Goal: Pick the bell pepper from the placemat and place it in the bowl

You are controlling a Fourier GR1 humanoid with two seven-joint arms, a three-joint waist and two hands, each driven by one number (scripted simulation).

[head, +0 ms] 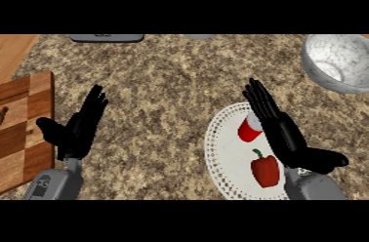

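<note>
A red bell pepper [265, 170] with a green stem lies on the white lace-edged placemat [223, 153] at the lower right. A red and white cup-like object [249, 129] rests on the same mat, partly hidden behind my right hand [284, 133]. That hand is open with straight fingers, over the mat's right side, just right of the pepper and not touching it. The marbled grey bowl [342, 60] sits at the top right corner, empty. My left hand [79, 126] is open at the left, fingers up, resting.
A wooden checkered cutting board [22, 129] lies along the left edge, close to my left hand. A grey object [107, 38] shows at the counter's far edge. Speckled granite counter [166, 90] spreads between the hands.
</note>
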